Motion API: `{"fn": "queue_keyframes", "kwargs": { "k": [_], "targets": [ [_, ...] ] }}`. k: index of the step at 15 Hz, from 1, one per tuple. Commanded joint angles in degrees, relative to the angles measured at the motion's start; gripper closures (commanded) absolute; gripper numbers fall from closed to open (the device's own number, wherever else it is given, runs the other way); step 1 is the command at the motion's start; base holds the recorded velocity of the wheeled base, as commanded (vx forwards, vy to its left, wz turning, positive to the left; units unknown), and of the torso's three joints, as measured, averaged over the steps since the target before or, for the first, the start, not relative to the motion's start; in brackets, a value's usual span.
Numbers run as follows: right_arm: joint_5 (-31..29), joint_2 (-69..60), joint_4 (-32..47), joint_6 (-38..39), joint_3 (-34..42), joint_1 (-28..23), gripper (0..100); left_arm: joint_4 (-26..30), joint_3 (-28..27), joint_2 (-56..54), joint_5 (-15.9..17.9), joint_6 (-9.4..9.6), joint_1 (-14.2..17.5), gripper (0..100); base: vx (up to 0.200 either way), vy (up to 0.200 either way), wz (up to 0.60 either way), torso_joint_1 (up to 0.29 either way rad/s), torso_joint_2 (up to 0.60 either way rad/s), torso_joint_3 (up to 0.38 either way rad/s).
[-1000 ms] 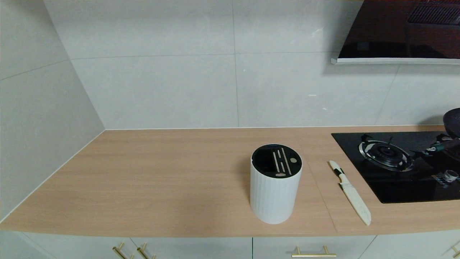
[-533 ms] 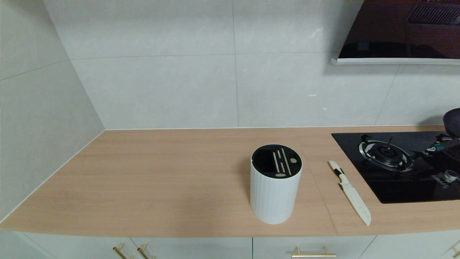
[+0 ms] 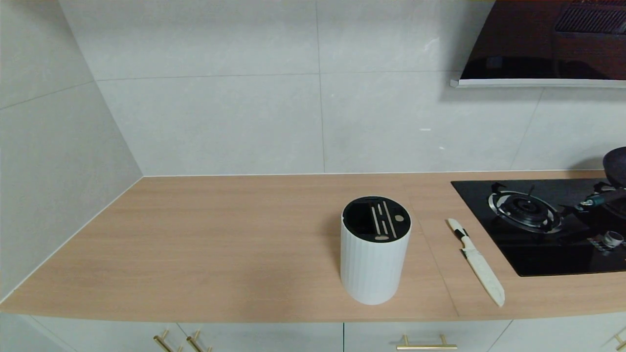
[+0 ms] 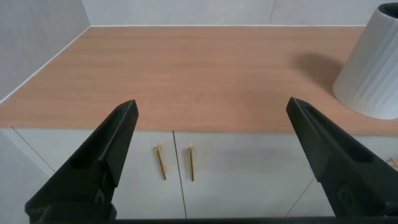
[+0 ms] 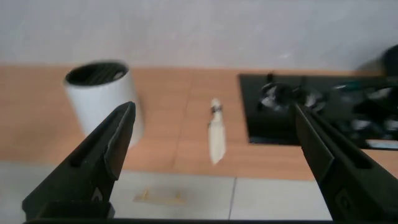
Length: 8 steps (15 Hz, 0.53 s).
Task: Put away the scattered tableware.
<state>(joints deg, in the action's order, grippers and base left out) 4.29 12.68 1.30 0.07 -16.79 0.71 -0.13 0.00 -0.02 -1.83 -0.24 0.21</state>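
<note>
Big wooden counter (image 3: 220, 244), stove (image 3: 538, 230) off to the right. A white ribbed holder (image 3: 374, 264) stands upright near the front edge. The knife (image 3: 477, 261) lies flat between holder and stove, touching neither. The left gripper (image 4: 210, 106) and the right gripper (image 5: 214, 109) hang wide open, holding nothing. Looks like step one to me: the right one needs to drop onto the knife's handle.

The dark round pan (image 3: 617, 165) is cut off at the head view's right edge, the white ribbed cylindrical holder (image 4: 372, 68) at the left wrist view's edge.
</note>
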Motion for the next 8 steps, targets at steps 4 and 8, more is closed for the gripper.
{"fn": "queue_keyframes", "kwargs": {
  "k": [4, 8],
  "targets": [
    [2.04, 44.8, 0.1, 0.37, -16.52, 2.63, 0, -0.04, 0.0, 0.02, -0.02, -0.02, -0.03, 0, 0.0, 0.0, 0.0, 0.0, 0.0, 0.0],
    [2.12, 66.42, -4.38, 0.1, -23.03, 3.69, 0, -0.04, 0.0, 0.02, -0.02, -0.02, -0.03, 0, 0.0, 0.0, 0.0, 0.0, 0.0, 0.0]
  ]
}}
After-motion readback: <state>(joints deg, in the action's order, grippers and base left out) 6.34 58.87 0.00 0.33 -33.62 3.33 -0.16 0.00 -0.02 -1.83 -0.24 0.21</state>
